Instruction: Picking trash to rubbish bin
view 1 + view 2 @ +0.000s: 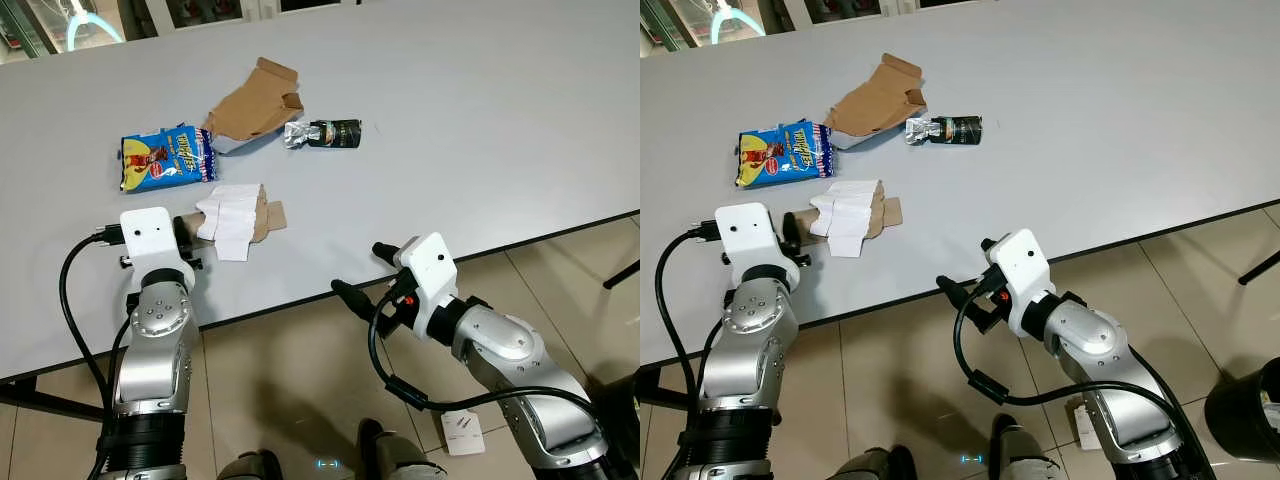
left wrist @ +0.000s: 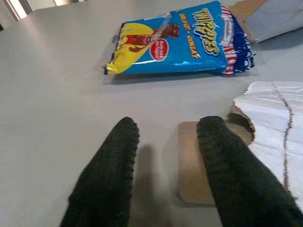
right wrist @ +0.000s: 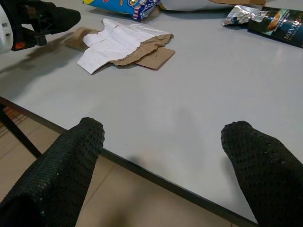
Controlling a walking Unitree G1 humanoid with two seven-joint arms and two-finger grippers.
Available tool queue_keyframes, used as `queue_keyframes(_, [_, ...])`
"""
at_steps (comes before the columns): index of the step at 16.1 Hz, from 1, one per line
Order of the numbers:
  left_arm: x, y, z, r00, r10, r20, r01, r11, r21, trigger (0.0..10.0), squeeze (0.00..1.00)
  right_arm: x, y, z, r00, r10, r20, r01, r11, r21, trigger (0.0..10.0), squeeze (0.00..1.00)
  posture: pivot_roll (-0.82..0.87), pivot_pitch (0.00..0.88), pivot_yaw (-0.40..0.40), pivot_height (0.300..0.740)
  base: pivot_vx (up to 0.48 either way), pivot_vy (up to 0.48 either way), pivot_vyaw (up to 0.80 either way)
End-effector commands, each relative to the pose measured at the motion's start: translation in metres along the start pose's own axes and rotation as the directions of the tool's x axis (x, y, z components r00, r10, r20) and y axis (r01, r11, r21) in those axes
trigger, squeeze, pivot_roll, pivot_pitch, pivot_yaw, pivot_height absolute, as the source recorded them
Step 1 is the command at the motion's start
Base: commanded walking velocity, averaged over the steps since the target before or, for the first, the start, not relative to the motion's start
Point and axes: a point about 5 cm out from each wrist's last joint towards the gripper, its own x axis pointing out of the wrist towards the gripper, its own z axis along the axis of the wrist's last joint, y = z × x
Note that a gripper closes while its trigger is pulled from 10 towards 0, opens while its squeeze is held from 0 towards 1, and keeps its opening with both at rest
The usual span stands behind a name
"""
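Torn white-and-brown cardboard packet [image 1: 235, 217] lies near the grey table's [image 1: 480, 130] front edge, close to the spread left gripper [image 2: 165, 142]; right gripper [image 3: 161, 142], also spread, hangs off-edge.

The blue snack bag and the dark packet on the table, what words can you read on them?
"TWIGGIES" and "CHOCO · COLLAT": printed on the blue snack bag, as best it reads.
Red oval label on the same bag: white words too small to read.
"MEVIUS": on the dark packet, the last letters cut off at the picture's edge.
White torn carton and brown cardboard: no readable words.
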Motion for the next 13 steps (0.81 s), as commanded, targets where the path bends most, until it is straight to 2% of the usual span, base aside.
queue_keyframes(1, [-0.001,0.001,-0.001,1.000,-0.013,-0.008,0.013,1.000,-0.016,10.0,1.00,0.001,0.001,0.001,1.000,0.009,0.008,-0.009,1.000,-0.016,10.0,0.00,-0.20,0.199,0.056,0.740,0.000,0.000,0.00])
queue_keyframes(5, [0.001,-0.008,-0.003,0.999,-0.050,-0.021,0.049,0.998,-0.030,10.0,1.00,-0.001,0.001,0.002,1.000,0.006,0.007,-0.006,1.000,-0.019,10.0,0.00,-0.21,0.198,0.057,0.740,0.000,0.000,0.00])
queue_keyframes(13, [0.005,-0.016,-0.010,0.994,-0.097,-0.047,0.094,0.994,-0.064,10.0,1.00,-0.002,0.000,0.002,1.000,0.005,0.005,-0.004,1.000,-0.023,10.0,0.00,-0.22,0.193,0.054,0.740,0.000,0.000,0.00])
